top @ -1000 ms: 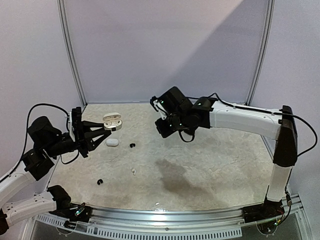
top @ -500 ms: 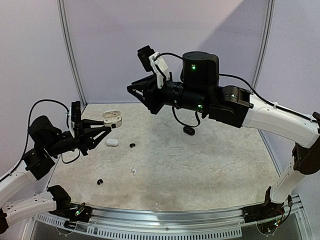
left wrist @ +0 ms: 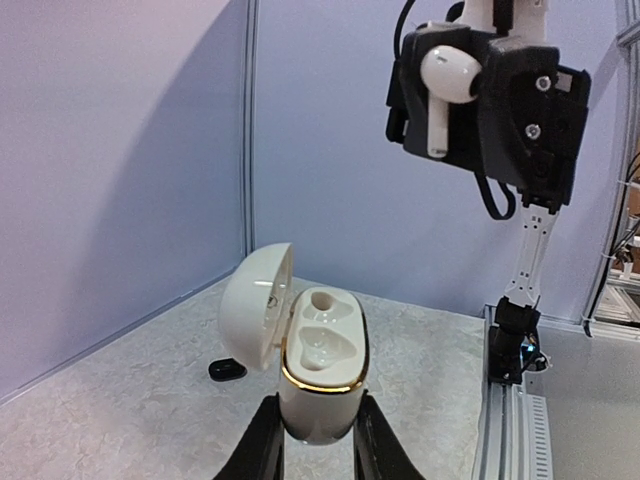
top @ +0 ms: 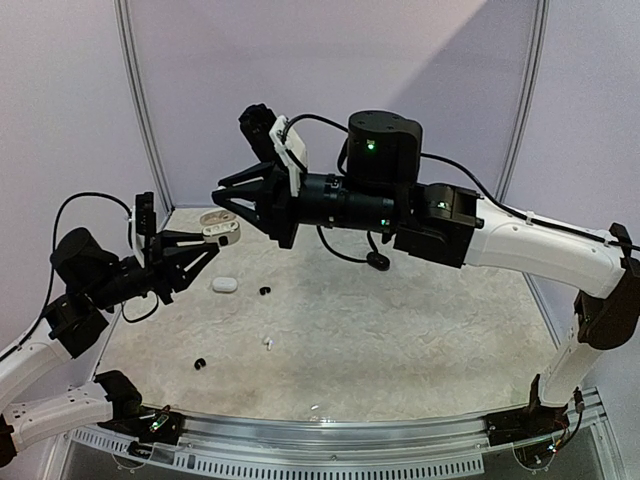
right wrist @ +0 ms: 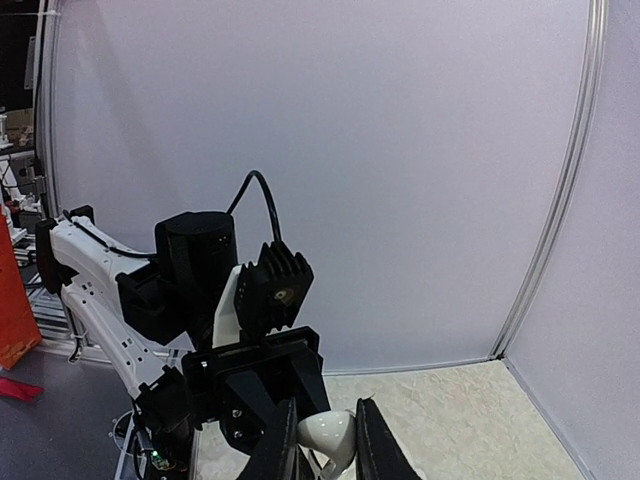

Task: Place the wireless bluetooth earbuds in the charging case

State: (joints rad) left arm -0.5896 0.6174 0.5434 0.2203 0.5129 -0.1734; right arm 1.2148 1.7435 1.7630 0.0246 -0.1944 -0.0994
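Firmly closed, the left gripper [left wrist: 318,437] grips an open case [left wrist: 322,365], lower centre; the right gripper [right wrist: 322,440] pinches a white earbud [left wrist: 448,75], upper right. Loose earbuds [top: 265,291] dot the pale table [top: 420,340], mid-frame; lilac walls [top: 300,80] surround.

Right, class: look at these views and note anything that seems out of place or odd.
Nothing looks damaged, but earbuds lie loose and scattered on the table: near black earbud, far black earbud, white earbud.
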